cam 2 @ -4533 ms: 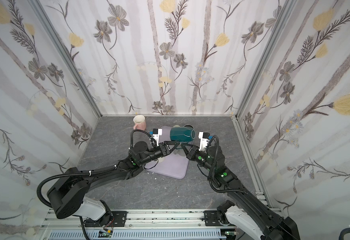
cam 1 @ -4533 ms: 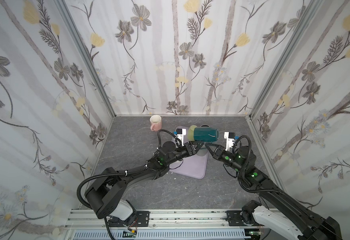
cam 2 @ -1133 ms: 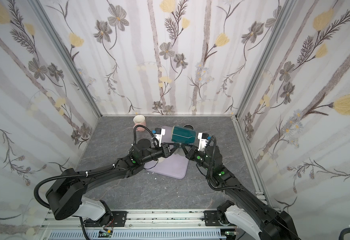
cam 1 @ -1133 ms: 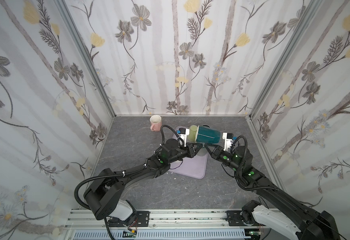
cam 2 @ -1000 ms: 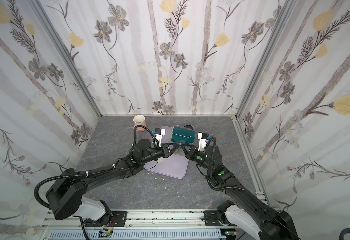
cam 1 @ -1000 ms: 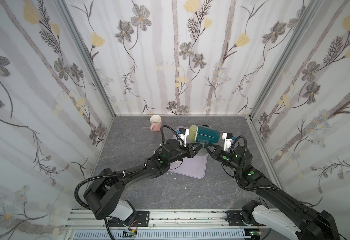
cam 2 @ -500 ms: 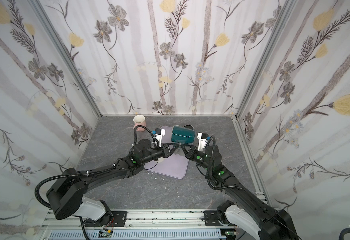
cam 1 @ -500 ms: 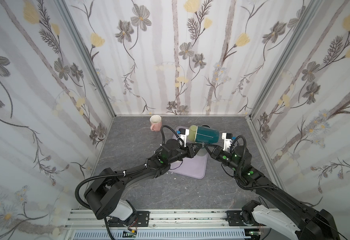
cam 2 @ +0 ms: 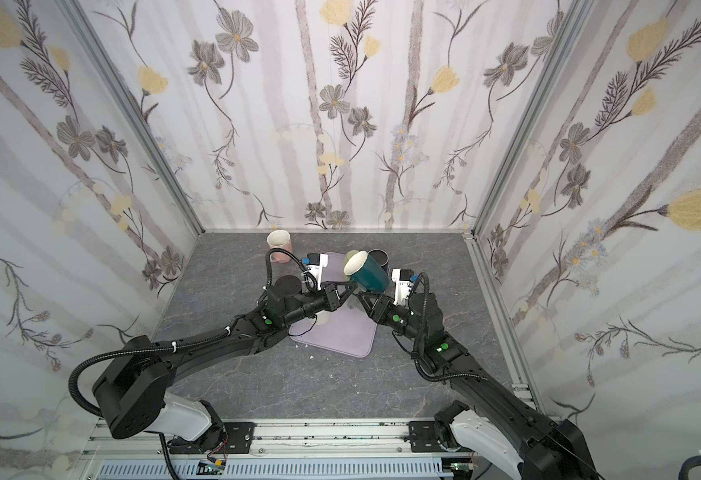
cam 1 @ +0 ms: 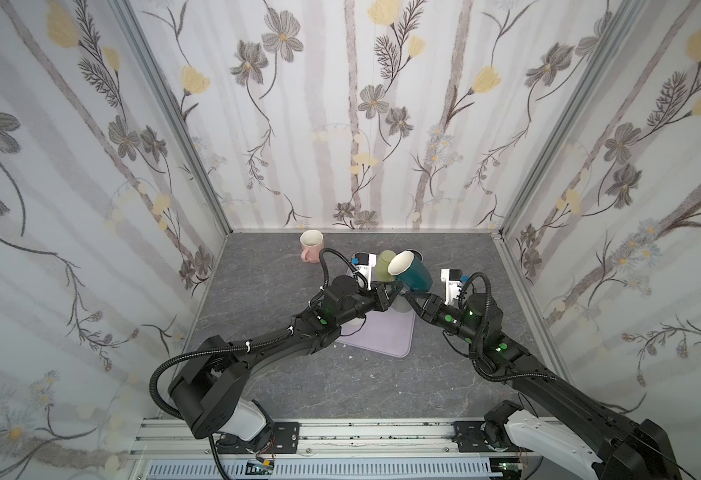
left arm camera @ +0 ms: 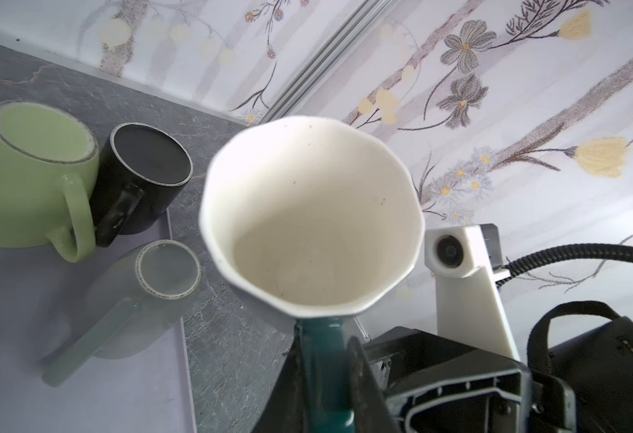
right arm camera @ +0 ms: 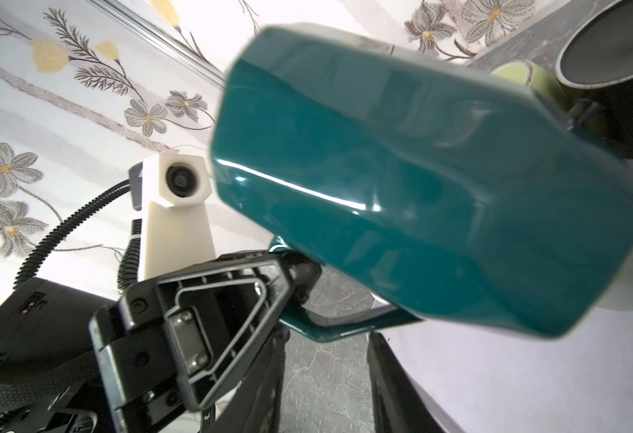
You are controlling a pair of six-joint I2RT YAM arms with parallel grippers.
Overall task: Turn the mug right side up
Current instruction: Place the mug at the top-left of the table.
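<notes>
The teal mug [cam 1: 413,272] [cam 2: 368,272] hangs tilted above the lavender mat, its white mouth [left arm camera: 307,210] facing up and to the left. My left gripper [cam 1: 396,291] [left arm camera: 324,360] is shut on the mug's teal handle [left arm camera: 324,348], one finger on each side. My right gripper [cam 1: 409,297] [right arm camera: 326,375] stands open just under the handle [right arm camera: 345,322], with only the tabletop showing between its fingers. The mug's body [right arm camera: 420,168] fills most of the right wrist view.
On the lavender mat [cam 1: 382,336] stand an upside-down green mug [left arm camera: 26,187] and a pale grey mug [left arm camera: 146,296]. An upside-down black mug [left arm camera: 146,176] sits beside them. A pink mug [cam 1: 311,245] stands upright near the back wall.
My right gripper has opened and let go of the mug. The mug has swung in the left gripper's hold, so its white mouth now shows facing up and left.
</notes>
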